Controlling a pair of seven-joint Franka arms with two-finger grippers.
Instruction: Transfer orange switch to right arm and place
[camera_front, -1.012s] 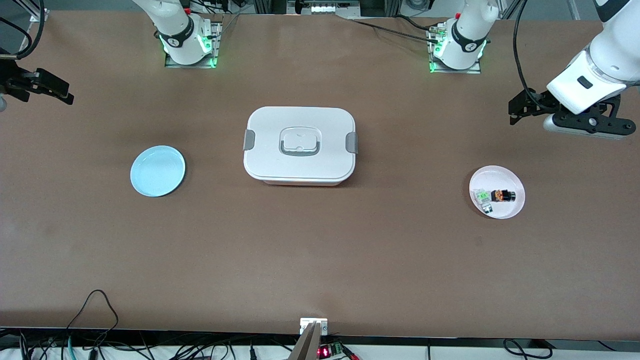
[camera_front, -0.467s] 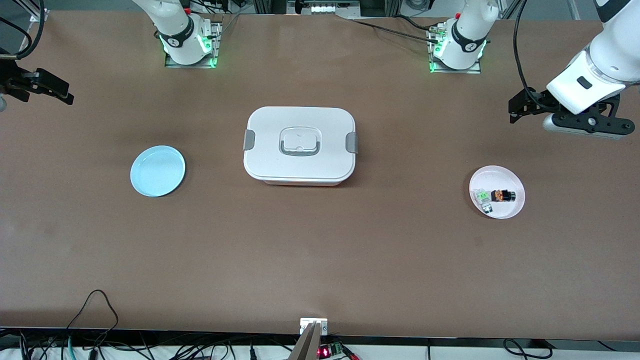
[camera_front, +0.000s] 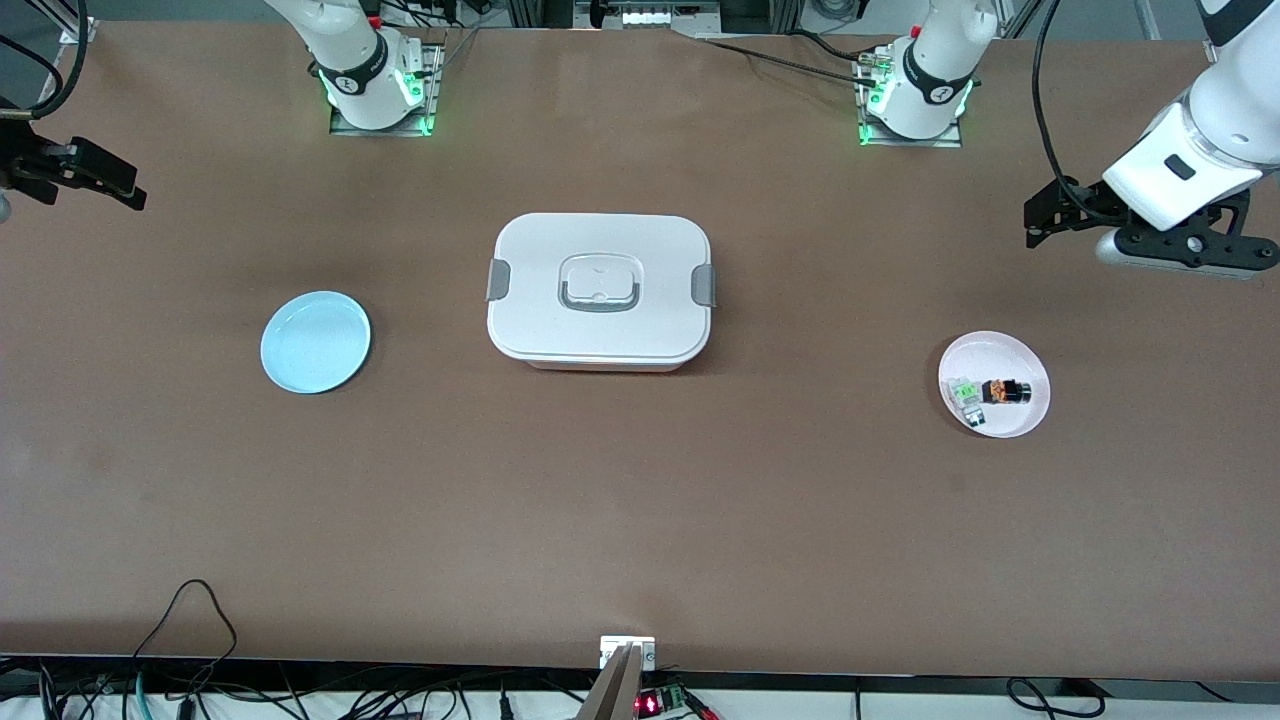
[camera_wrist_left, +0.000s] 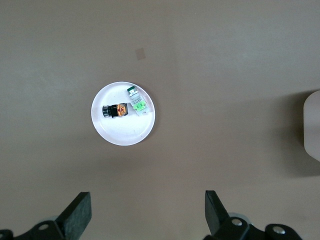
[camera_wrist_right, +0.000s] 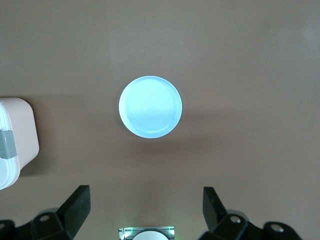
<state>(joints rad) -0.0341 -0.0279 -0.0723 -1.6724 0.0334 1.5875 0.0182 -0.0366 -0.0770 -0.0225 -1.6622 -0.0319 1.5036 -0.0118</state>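
Note:
The orange switch (camera_front: 1006, 391), black with orange markings, lies on its side on a small pink plate (camera_front: 1012, 352) toward the left arm's end of the table. It also shows in the left wrist view (camera_wrist_left: 115, 110) on that plate (camera_wrist_left: 125, 134). My left gripper (camera_front: 1042, 214) hangs open and empty high over the bare table, beside the plate, on the robots' side of it; in its wrist view (camera_wrist_left: 148, 207) the jaws stand wide apart. My right gripper (camera_front: 108, 184) waits open and empty over the right arm's end of the table (camera_wrist_right: 146, 202).
A clear-and-green component (camera_front: 966, 396) lies beside the switch on the pink plate (camera_wrist_left: 136, 102). A white lidded box (camera_front: 600, 290) stands mid-table. A light blue plate (camera_front: 315, 342) lies empty toward the right arm's end (camera_wrist_right: 150, 106).
My left gripper has drifted slightly toward the left arm's end of the table. The switch, the plates and the right gripper have not moved.

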